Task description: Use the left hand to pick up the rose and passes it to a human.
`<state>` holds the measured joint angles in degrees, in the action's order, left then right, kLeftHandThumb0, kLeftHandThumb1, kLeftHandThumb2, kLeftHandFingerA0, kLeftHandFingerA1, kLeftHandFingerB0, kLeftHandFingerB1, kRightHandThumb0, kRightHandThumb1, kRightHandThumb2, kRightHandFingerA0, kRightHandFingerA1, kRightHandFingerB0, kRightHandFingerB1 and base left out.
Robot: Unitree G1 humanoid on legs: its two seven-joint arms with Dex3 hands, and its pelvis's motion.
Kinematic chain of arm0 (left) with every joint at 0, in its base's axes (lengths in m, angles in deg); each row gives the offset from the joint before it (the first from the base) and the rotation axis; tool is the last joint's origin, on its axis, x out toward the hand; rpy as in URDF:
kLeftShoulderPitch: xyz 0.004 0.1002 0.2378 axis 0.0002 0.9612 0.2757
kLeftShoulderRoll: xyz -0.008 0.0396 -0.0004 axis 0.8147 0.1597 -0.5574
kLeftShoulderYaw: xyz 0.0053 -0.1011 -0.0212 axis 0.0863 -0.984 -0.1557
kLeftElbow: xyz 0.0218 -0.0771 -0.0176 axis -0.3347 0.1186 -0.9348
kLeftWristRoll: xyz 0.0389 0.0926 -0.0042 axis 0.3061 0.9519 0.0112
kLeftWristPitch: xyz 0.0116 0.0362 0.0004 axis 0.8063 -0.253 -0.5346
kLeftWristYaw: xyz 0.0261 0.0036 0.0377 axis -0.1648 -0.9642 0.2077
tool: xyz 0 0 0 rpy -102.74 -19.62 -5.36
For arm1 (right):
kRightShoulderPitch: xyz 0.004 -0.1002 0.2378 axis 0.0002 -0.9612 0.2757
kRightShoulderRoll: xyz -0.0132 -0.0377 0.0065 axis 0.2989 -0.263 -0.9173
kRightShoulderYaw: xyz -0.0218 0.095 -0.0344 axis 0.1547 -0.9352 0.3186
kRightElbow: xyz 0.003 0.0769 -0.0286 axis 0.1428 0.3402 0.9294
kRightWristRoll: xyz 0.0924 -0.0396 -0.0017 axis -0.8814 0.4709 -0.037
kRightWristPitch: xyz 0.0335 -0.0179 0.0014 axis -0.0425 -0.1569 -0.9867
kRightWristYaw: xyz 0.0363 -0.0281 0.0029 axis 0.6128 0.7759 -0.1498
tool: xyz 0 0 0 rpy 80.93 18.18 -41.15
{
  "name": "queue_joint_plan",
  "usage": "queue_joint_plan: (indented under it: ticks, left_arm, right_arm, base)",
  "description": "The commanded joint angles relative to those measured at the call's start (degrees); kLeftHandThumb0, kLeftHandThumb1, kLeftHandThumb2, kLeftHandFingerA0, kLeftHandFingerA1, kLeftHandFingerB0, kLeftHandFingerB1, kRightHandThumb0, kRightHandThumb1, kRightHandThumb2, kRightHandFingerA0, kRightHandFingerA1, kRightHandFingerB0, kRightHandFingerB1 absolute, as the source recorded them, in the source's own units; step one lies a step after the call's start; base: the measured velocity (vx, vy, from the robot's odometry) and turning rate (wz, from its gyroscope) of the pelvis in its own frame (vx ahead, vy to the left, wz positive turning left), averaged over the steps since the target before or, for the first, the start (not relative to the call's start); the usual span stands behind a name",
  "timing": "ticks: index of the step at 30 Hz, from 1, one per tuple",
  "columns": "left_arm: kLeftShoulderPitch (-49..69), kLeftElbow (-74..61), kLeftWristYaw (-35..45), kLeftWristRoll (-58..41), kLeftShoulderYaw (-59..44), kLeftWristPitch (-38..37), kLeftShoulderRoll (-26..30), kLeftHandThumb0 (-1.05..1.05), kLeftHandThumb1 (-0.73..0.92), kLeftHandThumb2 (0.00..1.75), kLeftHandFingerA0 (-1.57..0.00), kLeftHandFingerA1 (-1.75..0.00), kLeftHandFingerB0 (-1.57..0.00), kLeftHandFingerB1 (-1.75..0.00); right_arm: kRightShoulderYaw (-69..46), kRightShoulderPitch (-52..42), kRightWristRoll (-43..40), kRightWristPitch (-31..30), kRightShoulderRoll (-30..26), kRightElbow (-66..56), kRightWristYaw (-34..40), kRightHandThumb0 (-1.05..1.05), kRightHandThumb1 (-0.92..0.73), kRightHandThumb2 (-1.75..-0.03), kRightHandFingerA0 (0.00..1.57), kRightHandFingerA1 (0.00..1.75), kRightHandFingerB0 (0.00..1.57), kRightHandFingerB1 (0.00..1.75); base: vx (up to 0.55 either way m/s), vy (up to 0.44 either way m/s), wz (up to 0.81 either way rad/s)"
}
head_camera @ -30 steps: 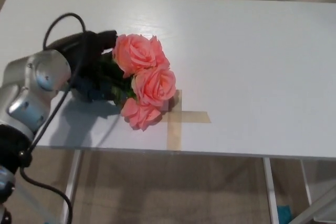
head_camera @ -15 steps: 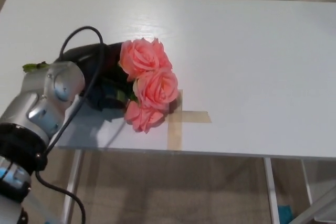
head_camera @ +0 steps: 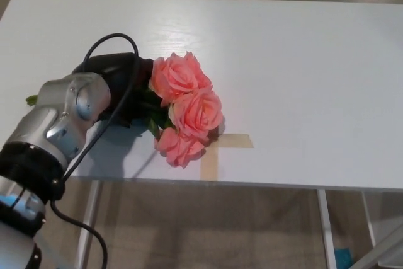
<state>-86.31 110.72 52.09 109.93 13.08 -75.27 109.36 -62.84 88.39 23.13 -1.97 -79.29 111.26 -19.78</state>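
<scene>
Head view shows the left hand [head_camera: 119,86] gripping the rose [head_camera: 187,106] at the near left of the table [head_camera: 302,61]; picking up is not done yet, passing to a person is left

rose [head_camera: 187,108] stems hidden behind left hand [head_camera: 119,86], table [head_camera: 302,61] cropped
</scene>
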Motion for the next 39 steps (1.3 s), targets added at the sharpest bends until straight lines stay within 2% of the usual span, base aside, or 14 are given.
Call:
queue_joint_plan:
  ticks: [1,5,9,11,12,15,16,20,21,22,24,30,34,39]
  left_arm:
    - [2.1,0.4,0.5,2.1,0.7,0.8,-0.3,-0.19,0.81,0.64,-0.56,-0.41,-0.45,-0.38]
    - [2.8,-0.7,-0.6,1.2,-0.8,-1.0,0.0,-0.19,0.82,0.64,-0.83,-0.50,-0.47,-0.39]
    - [3.1,-0.9,-1.0,1.4,-1.6,-1.2,-0.3,-0.19,0.82,0.64,-0.83,-0.50,-0.47,-0.39]
    - [1.3,0.5,-4.3,1.4,-2.9,-2.0,-1.4,-0.21,0.82,0.65,-0.95,-0.66,-0.44,-0.38]
    - [1.2,0.6,-6.0,1.8,-3.1,-2.5,-1.4,-0.20,0.81,0.64,-0.93,-0.90,-0.48,-0.39]
    - [1.1,1.0,-6.8,2.2,-3.3,-3.1,-1.6,-0.20,0.81,0.64,-0.93,-0.90,-0.48,-0.39]
    - [1.2,0.6,-10.4,2.6,-4.0,-4.0,-1.4,-0.20,0.77,0.64,-0.69,-1.56,-0.55,-0.40]
    - [1.2,0.4,-16.2,3.4,-5.1,-5.7,-1.3,-0.20,0.77,0.64,-0.69,-1.56,-0.55,-0.40]
    - [1.5,-0.3,-19.5,2.9,-6.4,-6.7,-1.7,-0.17,0.80,0.59,-0.65,-1.68,-0.87,-0.54]
    - [1.8,-1.2,-23.7,2.3,-8.1,-7.9,-2.1,-0.17,0.80,0.59,-0.65,-1.68,-0.87,-0.54]
    - [1.6,-2.2,-25.0,1.1,-9.9,-9.0,-2.2,-0.18,0.80,0.57,-0.63,-1.69,-0.78,-0.96]
    - [0.3,-3.4,-23.2,0.0,-12.3,-9.9,-2.4,-0.19,0.75,0.65,-0.70,-1.51,-0.83,-0.83]
    - [-0.8,-3.3,-23.2,-0.9,-14.6,-10.3,-3.3,-0.20,0.76,0.62,-0.72,-1.47,-0.69,-1.10]
    - [0.3,-5.9,-22.5,-5.8,-20.1,-8.4,-6.0,-0.18,0.79,0.63,-0.73,-1.52,-0.68,-1.13]
  right_arm:
    - [0.0,-0.3,0.1,-1.0,-0.4,0.4,-1.0,-0.31,-0.70,-0.61,0.65,0.43,0.49,0.38]
    - [0.4,-0.3,0.5,-0.8,-0.4,0.4,-1.1,-0.31,-0.70,-0.61,0.65,0.43,0.49,0.38]
    - [0.4,-0.3,0.4,-0.8,-0.4,0.4,-1.2,-0.31,-0.70,-0.61,0.65,0.43,0.49,0.38]
    - [0.4,0.7,0.4,-0.9,-0.7,0.3,-1.6,-0.32,-0.70,-0.61,0.65,0.43,0.49,0.38]
    - [0.4,0.7,0.3,-1.0,-0.7,0.3,-1.7,-0.32,-0.70,-0.61,0.65,0.43,0.49,0.38]
    - [0.3,0.8,0.2,-1.0,-0.7,0.3,-1.7,-0.32,-0.70,-0.61,0.65,0.43,0.49,0.38]
    - [0.4,0.9,0.3,-1.0,-0.7,0.3,-1.7,-0.32,-0.70,-0.61,0.65,0.44,0.49,0.38]
    - [0.4,1.0,0.3,-1.1,-0.6,0.3,-1.7,-0.32,-0.70,-0.61,0.65,0.44,0.49,0.38]
    - [0.3,1.0,0.2,-1.0,-0.6,0.3,-1.7,-0.32,-0.70,-0.61,0.65,0.44,0.49,0.38]
    - [0.2,0.9,0.1,-1.0,-0.7,0.2,-1.8,-0.32,-0.70,-0.61,0.65,0.44,0.49,0.38]
    - [0.2,0.9,0.0,-1.1,-0.6,0.2,-1.8,-0.32,-0.70,-0.61,0.65,0.43,0.49,0.38]
    - [0.0,0.9,0.0,-1.1,-0.9,0.4,-1.5,-0.32,-0.70,-0.61,0.66,0.44,0.49,0.38]
    - [-0.3,1.2,0.0,-1.2,-0.9,0.5,-1.3,-0.32,-0.70,-0.61,0.67,0.44,0.49,0.38]
    - [-0.1,0.0,0.3,-0.8,-0.6,0.6,-0.8,-0.31,-0.70,-0.61,0.68,0.44,0.49,0.38]
  base:
    - [0.00,0.000,0.00]
    - [0.00,0.000,0.00]
    - [0.00,0.000,0.00]
    - [0.00,0.000,0.00]
    - [0.00,0.000,0.00]
    - [0.00,0.000,0.00]
    - [0.00,0.000,0.00]
    - [0.00,0.000,0.00]
    - [0.00,0.000,0.00]
    - [0.00,0.000,0.00]
    - [0.00,0.000,0.00]
    - [0.00,0.000,0.00]
    - [0.00,0.000,0.00]
    - [0.00,0.000,0.00]
